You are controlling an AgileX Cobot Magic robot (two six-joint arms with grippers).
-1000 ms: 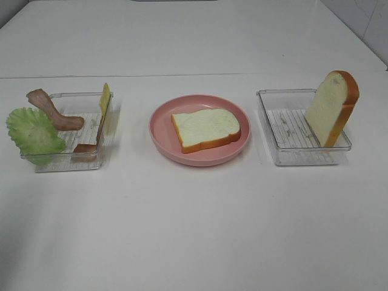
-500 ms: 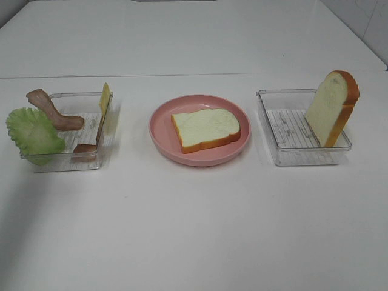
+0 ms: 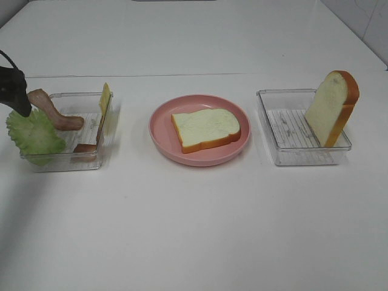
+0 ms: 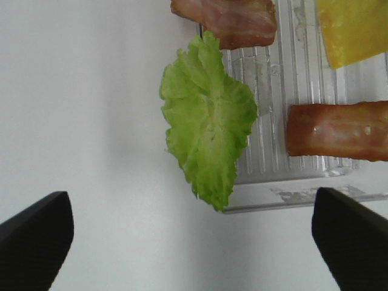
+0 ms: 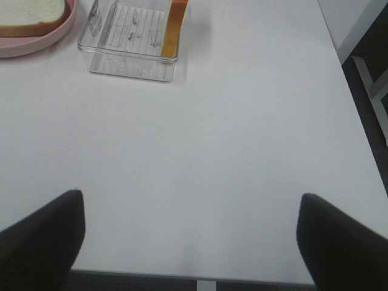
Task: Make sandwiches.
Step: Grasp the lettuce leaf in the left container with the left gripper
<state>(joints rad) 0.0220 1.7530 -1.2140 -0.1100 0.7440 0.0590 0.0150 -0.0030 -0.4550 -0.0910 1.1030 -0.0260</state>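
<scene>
At the high view's left edge, the left tool [image 4: 194,241] gapes wide, empty, over the lettuce leaf [image 4: 209,121]; the right tool [image 5: 191,239], equally wide, holds nothing.

Left claw [image 4: 191,209]: two matte black fingers [image 4: 36,242], blunt angled tips, lower frame corners. Right claw [image 5: 191,200]: matching black fingers.

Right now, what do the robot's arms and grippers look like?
The left gripper and right gripper each have two matte black jaws with blunt, rounded tips and no markings. From the high camera the left one is a dark, bulky shape with a thin black cable looping above it. The arms themselves are out of view.
</scene>
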